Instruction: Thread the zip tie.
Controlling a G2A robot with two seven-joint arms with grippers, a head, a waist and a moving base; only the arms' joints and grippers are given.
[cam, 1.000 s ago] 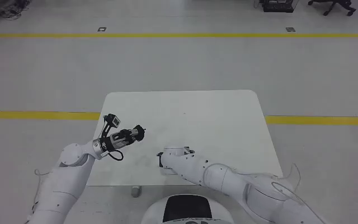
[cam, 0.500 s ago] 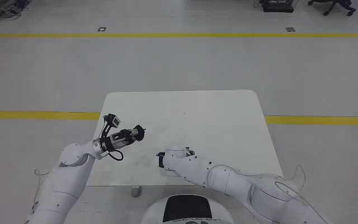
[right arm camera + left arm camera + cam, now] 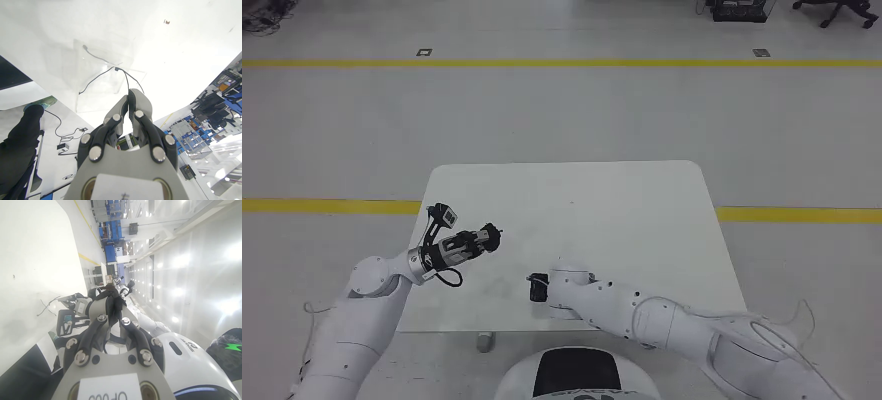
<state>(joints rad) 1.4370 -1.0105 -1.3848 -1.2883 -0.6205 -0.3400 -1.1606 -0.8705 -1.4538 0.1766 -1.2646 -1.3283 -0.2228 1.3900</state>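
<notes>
Both fingers of the right claw (image 3: 129, 91) are pressed together on a thin black strand of the zip tie (image 3: 117, 69), at the centre of the right wrist view. From the pinch the strand runs up to the tie's small square head, just above the fingertips. From the head a longer length curves away toward the left of the frame. Another thin strand slants past the finger on the right, and I cannot tell whether it belongs to the same tie. The tie lies on what looks like a clear shallow tray (image 3: 90, 102) on the white worktop (image 3: 56, 22). A second zip tie (image 3: 84, 46) lies just beyond, with its head toward the upper left and its tail ending near the first tie's head. Farther still, in the upper right, sits a small brown speck (image 3: 167, 21).

In the top view this claw is low at the worktop's front edge, lower centre. The left claw (image 3: 494, 236) hangs above the worktop's left side, well apart from the ties, with its fingers together. Beyond the worktop, yellow lines (image 3: 562, 63) cross the grey floor (image 3: 562, 120).
</notes>
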